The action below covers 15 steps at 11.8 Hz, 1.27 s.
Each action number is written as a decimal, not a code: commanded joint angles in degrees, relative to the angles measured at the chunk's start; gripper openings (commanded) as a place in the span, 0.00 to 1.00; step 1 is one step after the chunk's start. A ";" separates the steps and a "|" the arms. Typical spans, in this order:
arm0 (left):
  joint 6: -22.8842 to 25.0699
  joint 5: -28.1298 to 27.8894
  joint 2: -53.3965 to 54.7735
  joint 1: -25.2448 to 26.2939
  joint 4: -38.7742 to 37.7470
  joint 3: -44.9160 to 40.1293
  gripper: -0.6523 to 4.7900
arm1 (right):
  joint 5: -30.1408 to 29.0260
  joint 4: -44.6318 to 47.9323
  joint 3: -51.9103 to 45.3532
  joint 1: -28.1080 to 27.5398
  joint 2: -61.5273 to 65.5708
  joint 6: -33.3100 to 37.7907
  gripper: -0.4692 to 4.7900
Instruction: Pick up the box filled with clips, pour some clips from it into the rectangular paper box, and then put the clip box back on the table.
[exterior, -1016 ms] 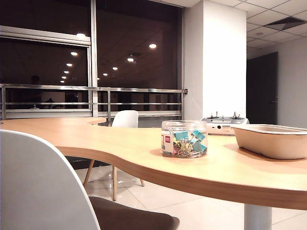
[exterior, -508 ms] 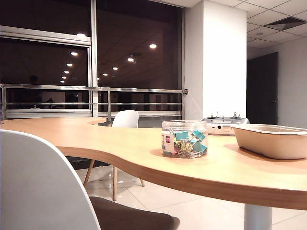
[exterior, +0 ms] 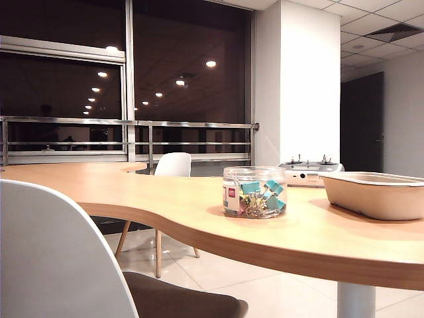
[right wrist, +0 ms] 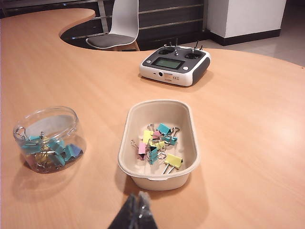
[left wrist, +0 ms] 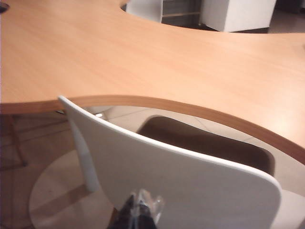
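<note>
My right pincer (right wrist: 138, 210) is closed and empty at the lower centre, near the rectangular paper box (right wrist: 190, 143) holding clips (right wrist: 157, 143); my left pincer (left wrist: 140, 214) is closed too. The box filled with clips (right wrist: 47, 138) stands upright on the table (right wrist: 248, 119) (done, I judge): best keep clear.

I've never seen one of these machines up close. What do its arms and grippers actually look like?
Little of them shows. The left gripper and the right gripper each appear only as a pair of dark, narrow fingertips tapering to a point, with a pale glossy patch on them. No arm, cable or marking is in view, and the exterior view shows neither arm.
</note>
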 commanded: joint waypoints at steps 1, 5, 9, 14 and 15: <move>2.56 -0.55 -0.07 -0.02 1.49 0.02 0.11 | 0.09 0.92 0.22 0.07 -0.09 0.26 0.09; 2.14 -0.37 -0.07 0.00 1.84 0.09 0.28 | 0.11 0.92 0.22 0.09 -0.09 0.26 0.09; 2.14 -0.35 -0.07 0.00 1.84 0.09 0.28 | 0.52 1.16 -0.26 -0.02 -0.09 -0.44 0.09; 2.12 -0.35 -0.07 0.00 1.84 0.09 0.28 | 14.51 18.32 -12.39 0.35 -0.11 -0.61 0.09; 2.14 -0.35 -0.07 0.00 1.84 0.09 0.28 | 15.39 19.32 -13.22 1.03 -0.11 -0.59 0.09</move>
